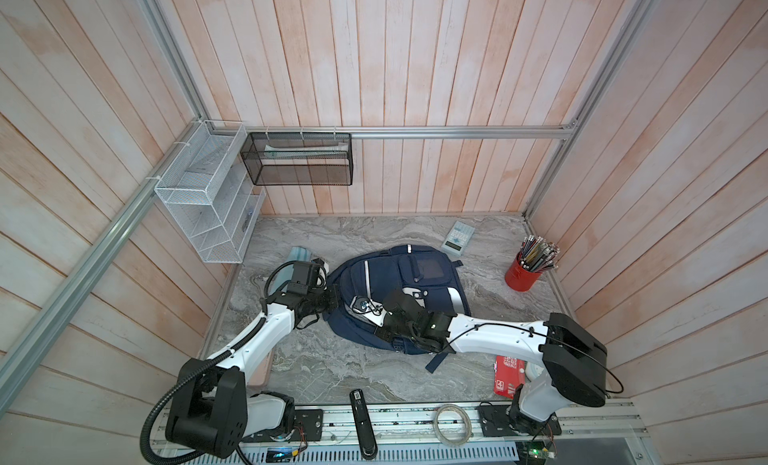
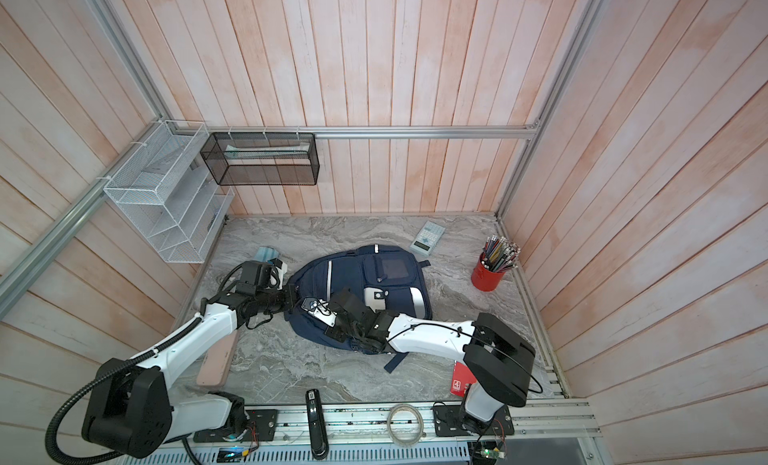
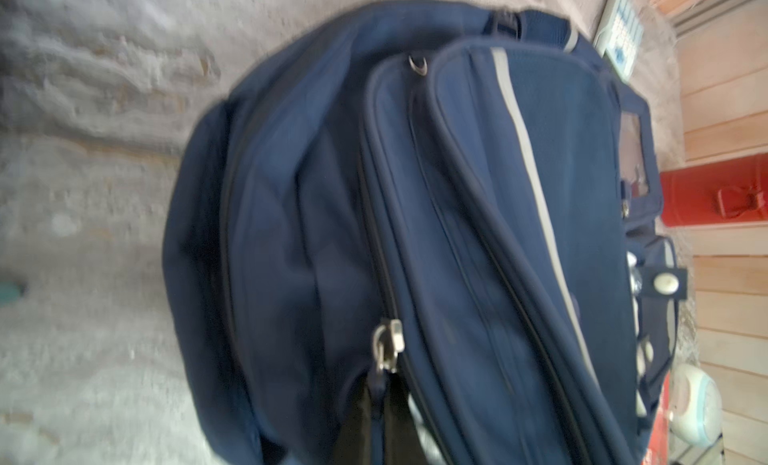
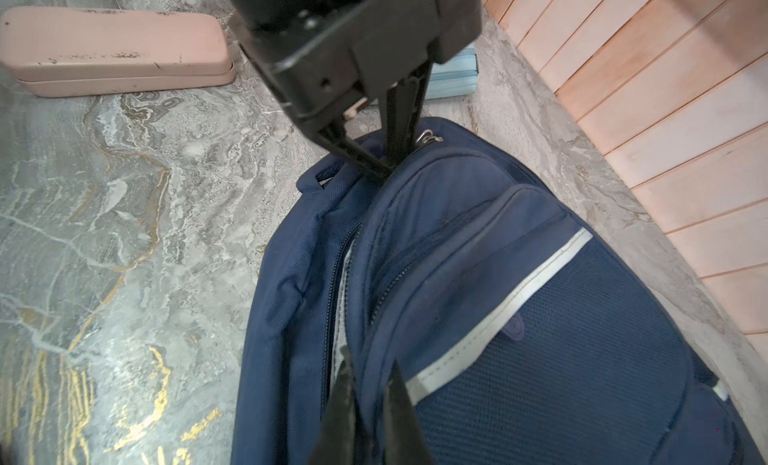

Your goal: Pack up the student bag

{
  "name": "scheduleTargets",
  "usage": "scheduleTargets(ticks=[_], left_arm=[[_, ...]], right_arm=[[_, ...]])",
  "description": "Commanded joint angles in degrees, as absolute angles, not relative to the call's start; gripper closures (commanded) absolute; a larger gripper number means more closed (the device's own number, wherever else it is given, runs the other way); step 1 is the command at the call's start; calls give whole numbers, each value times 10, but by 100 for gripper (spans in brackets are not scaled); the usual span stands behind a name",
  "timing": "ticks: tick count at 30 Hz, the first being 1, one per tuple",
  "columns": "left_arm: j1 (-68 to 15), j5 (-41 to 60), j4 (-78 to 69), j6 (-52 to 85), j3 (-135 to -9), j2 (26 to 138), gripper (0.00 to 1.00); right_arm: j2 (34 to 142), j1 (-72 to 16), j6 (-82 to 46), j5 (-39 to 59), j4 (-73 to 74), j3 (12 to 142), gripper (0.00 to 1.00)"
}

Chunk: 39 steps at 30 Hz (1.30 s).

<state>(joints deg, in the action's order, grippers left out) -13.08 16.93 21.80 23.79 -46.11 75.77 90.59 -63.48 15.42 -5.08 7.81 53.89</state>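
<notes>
Jaws on both sides are pinched tight on cloth. My left gripper nips the tab of a metal zip pull at the top end of the student bag. My right gripper clamps the bag's flap next to the main zip, which gapes a little and shows grey lining. The bag lies flat, front side up, in the middle of the marble table. In both top views I see my two arms reaching over its left part. Beyond the bag a calculator sits toward the back wall, and a red cup of pencils stands well apart on the right. A blue pack lies just behind my left wrist. A pink case rests on the table's left side.
</notes>
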Motion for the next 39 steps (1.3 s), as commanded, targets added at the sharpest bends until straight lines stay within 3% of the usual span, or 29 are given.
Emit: scheduleTargets(ticks=[1, 6, 10, 12, 15, 23, 24, 26, 28, 30, 34, 39], left_arm=[[-99, 117, 127, 228, -509, 773, 100], [-137, 115, 150, 250, -430, 689, 100], [-170, 133, 192, 287, -353, 598, 100], [-191, 147, 203, 308, -328, 564, 100], [-233, 149, 211, 339, -317, 525, 100], [-295, 129, 223, 364, -326, 512, 100], [-294, 124, 221, 363, -322, 514, 100], [-291, 96, 223, 362, -320, 515, 100], [-283, 48, 225, 360, -320, 521, 100], [-254, 23, 219, 352, -324, 539, 100], [-159, 62, 140, 331, -341, 598, 100], [-85, 91, 65, 308, -418, 712, 100]], right_arm=[[874, -631, 183, -36, 68, 488, 100], [887, -579, 164, -57, 60, 509, 100], [878, -575, 151, -122, 87, 499, 51], [878, -576, 142, -122, 86, 505, 43], [896, -599, 145, -133, 88, 526, 41], [1011, -693, 96, -401, 154, 596, 42], [1024, -693, 91, -402, 149, 604, 47], [1041, -693, 93, -409, 132, 616, 84], [1028, -694, 105, -377, 120, 605, 95], [995, -695, 115, -306, 127, 572, 100], [924, -694, 168, -101, 127, 509, 100], [881, -683, 205, 16, 92, 488, 100]])
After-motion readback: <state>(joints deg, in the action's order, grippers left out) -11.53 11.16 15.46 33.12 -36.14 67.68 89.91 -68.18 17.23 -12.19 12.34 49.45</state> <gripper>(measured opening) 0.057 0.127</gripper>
